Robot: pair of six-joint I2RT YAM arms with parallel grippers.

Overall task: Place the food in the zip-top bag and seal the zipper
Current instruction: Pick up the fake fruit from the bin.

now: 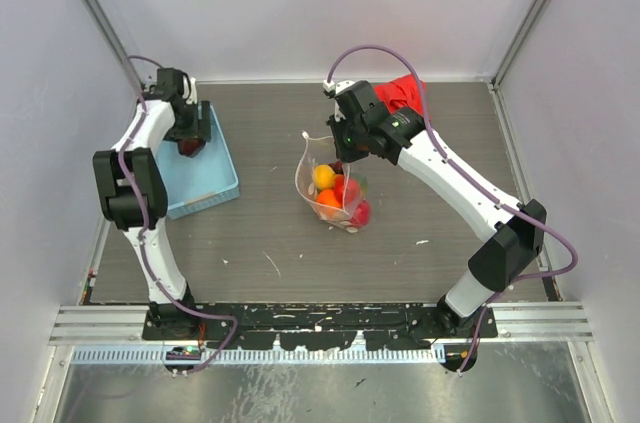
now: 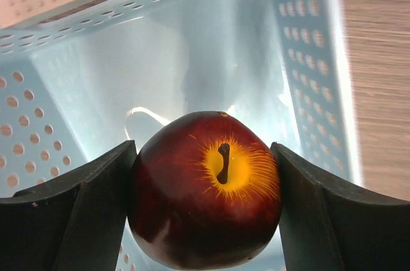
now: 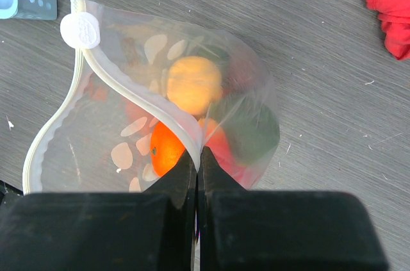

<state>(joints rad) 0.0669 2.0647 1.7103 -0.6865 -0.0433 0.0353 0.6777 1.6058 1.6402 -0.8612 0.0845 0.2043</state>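
Wide-set fingers (image 2: 83,213) of the left gripper (image 2: 204,149) pressed both sides of a dark red fruit (image 2: 186,220), with the light blue basket (image 2: 307,59) walling them in. The right gripper (image 3: 197,156) was pinched tight on the zipper (image 3: 131,95). The zip-top bag (image 3: 256,85) gaped just ahead of it, yellow, orange, red and green fruits (image 3: 192,85) inside.

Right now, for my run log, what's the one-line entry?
left gripper: gripping dark red fruit in basket | right gripper: shut on zip-top bag rim | bag: open, fruits inside
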